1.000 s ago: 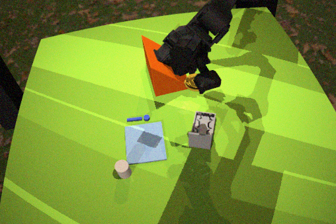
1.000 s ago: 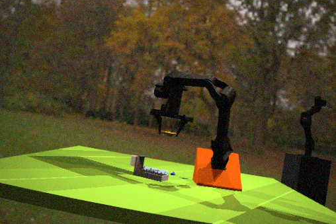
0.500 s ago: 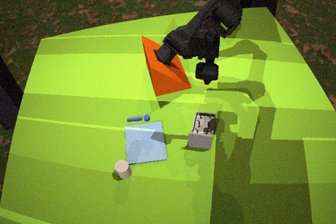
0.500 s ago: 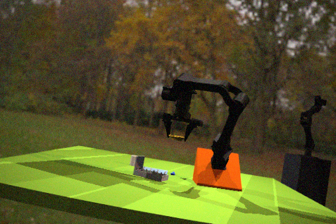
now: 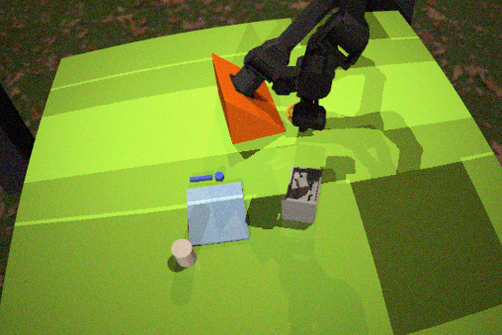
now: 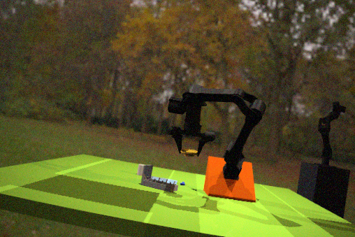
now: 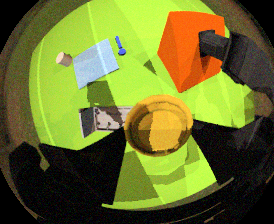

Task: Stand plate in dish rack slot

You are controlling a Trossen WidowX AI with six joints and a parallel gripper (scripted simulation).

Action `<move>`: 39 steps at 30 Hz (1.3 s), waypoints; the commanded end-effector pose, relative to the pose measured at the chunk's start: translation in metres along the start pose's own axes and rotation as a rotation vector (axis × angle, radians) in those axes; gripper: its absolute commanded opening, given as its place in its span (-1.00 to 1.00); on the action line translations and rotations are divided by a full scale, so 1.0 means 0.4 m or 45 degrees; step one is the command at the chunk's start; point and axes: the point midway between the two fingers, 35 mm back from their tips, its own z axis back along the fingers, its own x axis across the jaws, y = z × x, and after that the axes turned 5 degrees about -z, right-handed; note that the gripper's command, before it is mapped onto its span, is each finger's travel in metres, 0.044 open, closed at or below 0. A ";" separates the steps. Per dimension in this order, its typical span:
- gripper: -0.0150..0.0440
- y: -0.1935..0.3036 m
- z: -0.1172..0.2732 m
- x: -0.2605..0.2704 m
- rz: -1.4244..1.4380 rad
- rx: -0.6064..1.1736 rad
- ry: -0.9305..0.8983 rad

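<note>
The yellow-orange round plate [image 5: 290,113] [image 6: 189,152] [image 7: 163,131] is high above the table, lying nearly flat. My gripper [image 5: 307,117] [image 6: 190,153] [image 7: 158,126] points down and is shut on the plate, with fingers at opposite sides of its rim. In the top view the gripper hides most of the plate. The grey dish rack [image 5: 299,210] [image 6: 158,186] [image 7: 88,122] stands on the table, with a taller wall at one end and short rails along it. The plate is above and to one side of the rack, apart from it. In the wrist view the plate overlaps the rack's near end.
A light blue square slab [image 5: 219,219] [image 7: 94,65] lies beside the rack. A blue spoon-like item [image 5: 201,178] [image 6: 182,183] [image 7: 121,51] and a pale cylinder [image 5: 184,254] [image 7: 64,59] are near it. An orange wedge [image 5: 252,125] [image 6: 218,188] [image 7: 183,65] surrounds the arm's base.
</note>
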 end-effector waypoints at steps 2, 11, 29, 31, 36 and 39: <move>-0.49 -0.017 -0.032 -0.001 0.075 -0.137 -0.011; -0.49 -0.045 -0.088 0.003 0.231 -0.385 -0.044; -0.49 -0.077 -0.163 0.031 0.542 -0.817 -0.219; -0.49 -0.077 -0.169 0.035 0.576 -0.859 -0.247; -0.49 -0.077 -0.182 0.045 0.658 -0.958 -0.325; -0.49 -0.075 -0.189 0.050 0.706 -1.013 -0.376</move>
